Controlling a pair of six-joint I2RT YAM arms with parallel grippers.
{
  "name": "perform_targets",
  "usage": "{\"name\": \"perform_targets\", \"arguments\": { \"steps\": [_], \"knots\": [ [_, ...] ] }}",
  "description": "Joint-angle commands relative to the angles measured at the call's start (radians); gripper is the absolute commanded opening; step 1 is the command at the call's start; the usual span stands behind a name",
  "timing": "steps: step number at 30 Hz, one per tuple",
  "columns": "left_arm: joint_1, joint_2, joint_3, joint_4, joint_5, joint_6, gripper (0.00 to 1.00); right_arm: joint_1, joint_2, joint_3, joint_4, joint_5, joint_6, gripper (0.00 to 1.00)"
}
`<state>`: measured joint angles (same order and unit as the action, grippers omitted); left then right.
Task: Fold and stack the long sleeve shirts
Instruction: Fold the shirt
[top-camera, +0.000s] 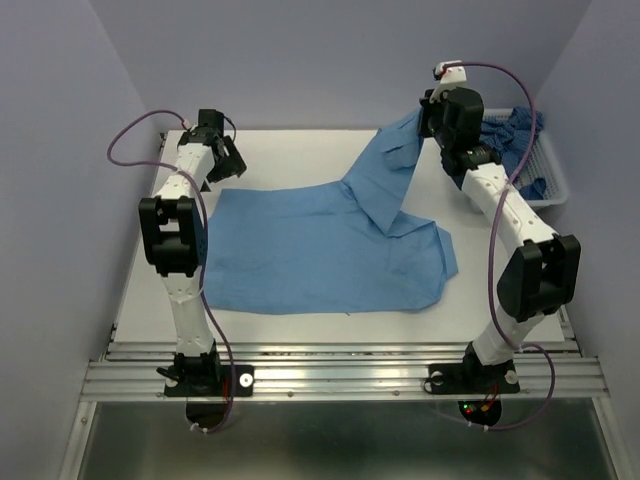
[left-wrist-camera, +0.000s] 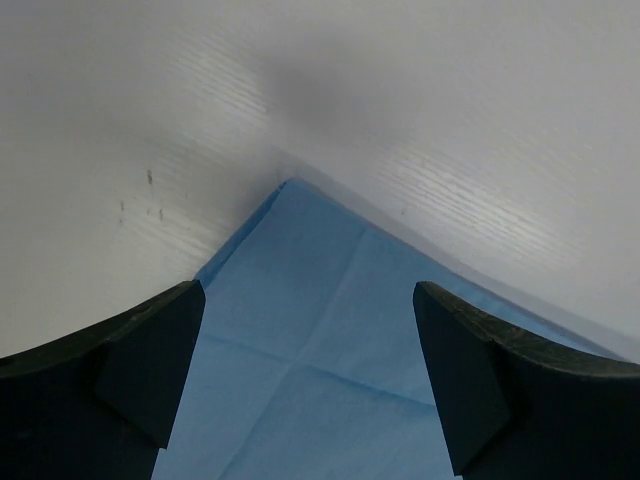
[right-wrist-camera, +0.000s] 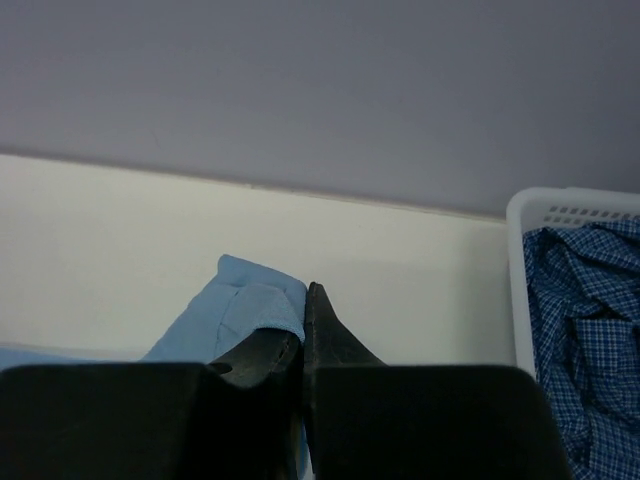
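A plain light sky-blue shirt (top-camera: 320, 250) lies spread on the white table (top-camera: 290, 160). One sleeve (top-camera: 385, 180) rises from it to the back right. My right gripper (top-camera: 432, 118) is shut on the sleeve's cuff (right-wrist-camera: 250, 305) and holds it above the table. My left gripper (top-camera: 222, 162) is open and empty, hovering just over the shirt's far left corner (left-wrist-camera: 290, 200). A darker blue patterned shirt (top-camera: 515, 140) lies crumpled in the white mesh basket (top-camera: 555, 190) at the back right; it also shows in the right wrist view (right-wrist-camera: 585, 330).
The basket's white rim (right-wrist-camera: 520, 260) stands close to the right of my right gripper. Purple walls close in the table at the back and both sides. A metal rail (top-camera: 340, 375) runs along the near edge.
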<state>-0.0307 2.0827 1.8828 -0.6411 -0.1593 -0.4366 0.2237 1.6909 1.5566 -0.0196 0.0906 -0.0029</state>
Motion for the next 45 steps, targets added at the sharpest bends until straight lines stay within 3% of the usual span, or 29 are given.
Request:
{"name": "perform_targets", "arguments": {
  "steps": [1, 4, 10, 19, 23, 26, 28, 29, 31, 37, 42, 45],
  "knots": [
    [0.012, 0.045, 0.094, -0.075, 0.000, -0.022, 0.99, -0.024, 0.039, 0.108, 0.023, 0.054, -0.074, 0.01],
    [0.018, 0.092, 0.105, -0.052, 0.033, -0.031, 0.98, -0.024, 0.041, 0.100, -0.016, -0.051, -0.063, 0.01],
    [0.018, 0.191, 0.167, -0.043, 0.040, -0.050, 0.85, -0.024, 0.006, -0.007, 0.007, -0.274, -0.048, 0.02],
    [0.018, 0.278, 0.234, -0.040, 0.011, -0.045, 0.75, -0.024, -0.033, -0.062, 0.007, -0.356, -0.068, 0.03],
    [0.018, 0.318, 0.254, -0.046, -0.014, -0.044, 0.63, -0.024, -0.045, -0.078, 0.007, -0.377, -0.074, 0.04],
    [0.018, 0.333, 0.260, -0.057, -0.029, -0.039, 0.60, -0.024, -0.053, -0.082, 0.007, -0.385, -0.075, 0.04],
    [0.020, 0.333, 0.257, -0.057, -0.029, -0.036, 0.50, -0.024, -0.056, -0.087, 0.007, -0.385, -0.077, 0.04],
    [0.020, 0.330, 0.253, -0.055, -0.014, -0.031, 0.29, -0.024, -0.059, -0.089, 0.007, -0.381, -0.078, 0.04],
    [0.020, 0.321, 0.225, -0.042, 0.013, -0.025, 0.01, -0.024, -0.060, -0.089, 0.007, -0.364, -0.078, 0.04],
    [0.020, 0.272, 0.236, -0.038, 0.014, -0.005, 0.00, -0.024, -0.025, -0.041, 0.003, -0.344, -0.144, 0.05],
    [0.020, 0.199, 0.283, -0.083, -0.046, 0.001, 0.00, -0.024, -0.002, 0.108, -0.058, -0.341, -0.224, 0.06],
    [0.018, 0.092, 0.137, -0.040, -0.077, -0.004, 0.00, -0.024, -0.055, 0.106, -0.094, -0.379, -0.256, 0.06]
  ]
}}
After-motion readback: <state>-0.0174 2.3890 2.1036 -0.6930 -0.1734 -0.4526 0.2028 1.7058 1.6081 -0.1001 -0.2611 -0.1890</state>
